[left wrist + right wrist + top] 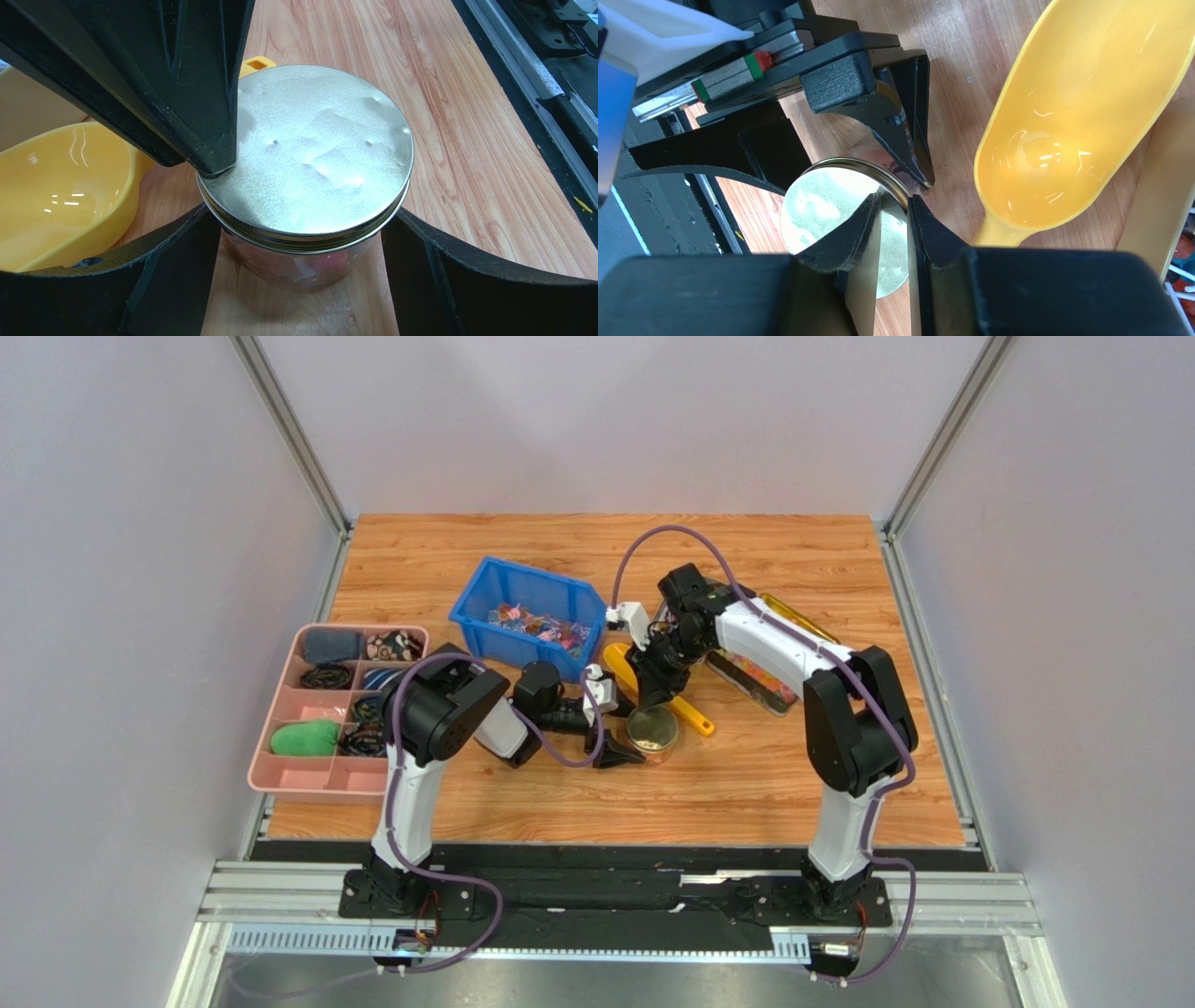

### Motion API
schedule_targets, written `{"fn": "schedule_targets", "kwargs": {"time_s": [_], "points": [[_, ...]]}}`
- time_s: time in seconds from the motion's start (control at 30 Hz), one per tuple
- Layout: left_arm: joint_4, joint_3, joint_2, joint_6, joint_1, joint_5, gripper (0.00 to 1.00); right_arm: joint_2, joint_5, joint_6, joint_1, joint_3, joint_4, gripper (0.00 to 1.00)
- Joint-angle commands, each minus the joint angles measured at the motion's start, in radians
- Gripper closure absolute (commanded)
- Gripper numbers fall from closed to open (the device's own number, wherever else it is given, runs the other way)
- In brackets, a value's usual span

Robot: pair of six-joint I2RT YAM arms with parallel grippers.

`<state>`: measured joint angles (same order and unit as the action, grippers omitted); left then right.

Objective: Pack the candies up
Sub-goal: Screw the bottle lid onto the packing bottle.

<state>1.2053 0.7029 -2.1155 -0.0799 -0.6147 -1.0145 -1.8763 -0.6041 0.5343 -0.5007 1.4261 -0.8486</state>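
The candies (540, 626) lie in a blue bin (477, 602) at the back centre. A glass jar (652, 731) with a silver screw lid (316, 154) stands on the table in front of the bin. Pink shapes show through its wall (330, 264). My left gripper (302, 234) is shut on the jar, one finger pressed to each side just under the lid. My right gripper (896, 199) hangs over the lid with its jaws a narrow gap apart and nothing between them. One of its fingers (210, 140) touches the lid's edge. An empty yellow scoop (1067, 140) lies beside the jar.
A pink compartment tray (281, 770) with dark coiled bands and a green lump (305, 739) sits at the left edge. A long clear box (765, 679) with colourful contents lies under the right arm. Grey walls close in both sides.
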Motion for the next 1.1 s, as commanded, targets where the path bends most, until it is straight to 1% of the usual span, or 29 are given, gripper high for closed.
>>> {"fn": "schedule_targets", "kwargs": {"time_s": [0.0,0.73,1.07], "points": [[-0.016,0.012,0.002,0.022,0.007,0.007,0.26,0.060,0.000,0.021,0.008,-0.041,-0.038,0.81],[-0.038,0.010,0.009,0.003,0.009,0.031,0.26,0.187,-0.005,0.015,0.024,-0.239,-0.073,0.84],[-0.039,0.010,0.009,0.000,0.009,0.034,0.26,0.221,-0.003,0.027,0.010,-0.276,-0.124,0.85]]}}
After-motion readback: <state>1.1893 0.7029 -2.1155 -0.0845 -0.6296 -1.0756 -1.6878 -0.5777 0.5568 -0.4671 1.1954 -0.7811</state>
